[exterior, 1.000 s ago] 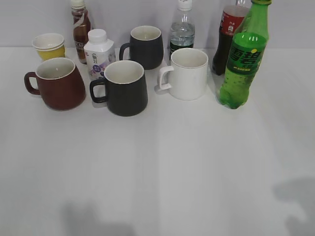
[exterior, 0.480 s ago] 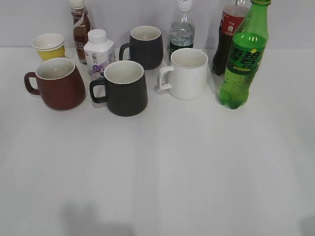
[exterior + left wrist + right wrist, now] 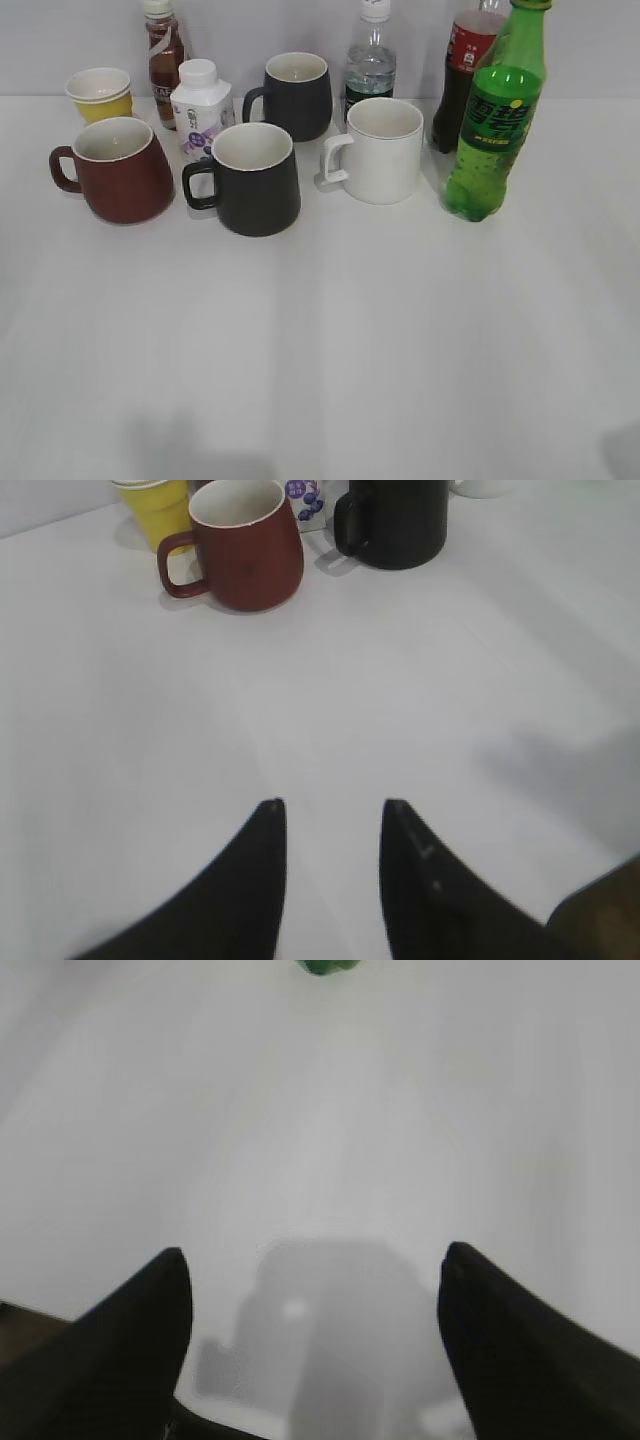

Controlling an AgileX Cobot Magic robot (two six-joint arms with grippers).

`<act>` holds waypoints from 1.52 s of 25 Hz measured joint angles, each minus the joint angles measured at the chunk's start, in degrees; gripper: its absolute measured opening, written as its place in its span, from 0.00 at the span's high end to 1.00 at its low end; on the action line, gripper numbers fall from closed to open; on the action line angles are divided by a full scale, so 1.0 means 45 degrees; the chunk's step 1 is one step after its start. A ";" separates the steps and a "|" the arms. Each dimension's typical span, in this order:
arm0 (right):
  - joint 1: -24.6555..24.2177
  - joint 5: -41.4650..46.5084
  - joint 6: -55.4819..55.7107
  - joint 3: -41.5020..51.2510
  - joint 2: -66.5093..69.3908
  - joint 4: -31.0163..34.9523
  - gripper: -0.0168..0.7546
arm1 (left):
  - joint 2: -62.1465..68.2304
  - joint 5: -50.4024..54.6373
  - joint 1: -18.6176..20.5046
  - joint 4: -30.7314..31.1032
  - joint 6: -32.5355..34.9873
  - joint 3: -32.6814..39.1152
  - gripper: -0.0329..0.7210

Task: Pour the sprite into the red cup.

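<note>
The sprite, a tall green bottle with a green label, stands upright at the right of the table. Only its base shows at the top edge of the right wrist view. The red cup stands at the left with its handle to the left; it also shows in the left wrist view. My left gripper is open and empty over bare table, well short of the red cup. My right gripper is wide open and empty, far from the sprite. Neither gripper shows in the exterior view.
Two black mugs, a white mug, a yellow paper cup, a small white bottle, a brown drink bottle, a clear water bottle and a cola bottle crowd the back of the white table.
The shadow at the lower right of the table has shrunk and slid toward the bottom right corner. No object has moved.
</note>
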 joint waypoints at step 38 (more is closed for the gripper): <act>-0.3829 -0.0114 0.0000 0.0016 -0.1572 0.0030 0.28 | -0.0661 -0.0087 0.4626 0.0000 0.0000 0.0024 0.64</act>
